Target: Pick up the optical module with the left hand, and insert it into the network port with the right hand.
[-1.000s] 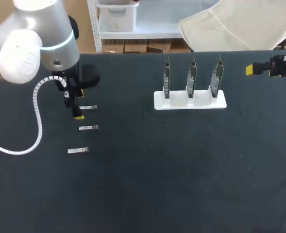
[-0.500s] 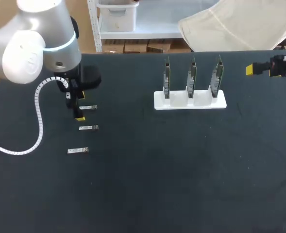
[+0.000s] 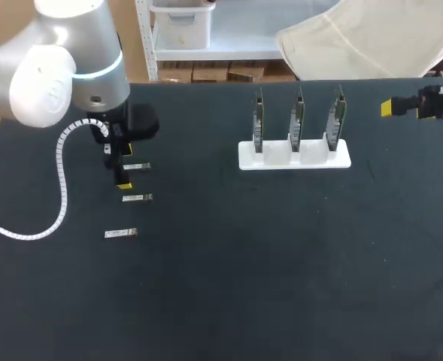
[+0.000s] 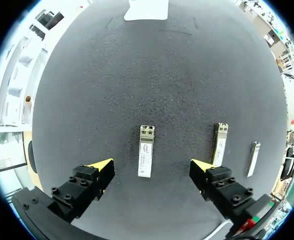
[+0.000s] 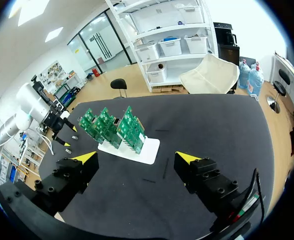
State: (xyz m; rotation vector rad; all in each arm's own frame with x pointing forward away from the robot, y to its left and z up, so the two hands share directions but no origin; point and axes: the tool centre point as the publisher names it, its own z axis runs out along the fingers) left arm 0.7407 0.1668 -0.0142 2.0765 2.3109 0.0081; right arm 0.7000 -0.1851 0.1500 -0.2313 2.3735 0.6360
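Near the desk's (image 3: pixel 281 263) left edge, toward the far corner: left gripper (image 4: pixel 150 166), fingers spread wide, one yellow tip on each side of an optical module (image 4: pixel 146 157), gaps on both sides, no contact. Module flat on the desk, first in a row with two more modules (image 4: pixel 219 145) beside it. By the far right corner: right gripper (image 5: pixel 137 159), fingers likewise wide, holding nothing. Near the middle of the far edge: white holder (image 3: pixel 295 156) with three green boards (image 3: pixel 297 120) upright in it.
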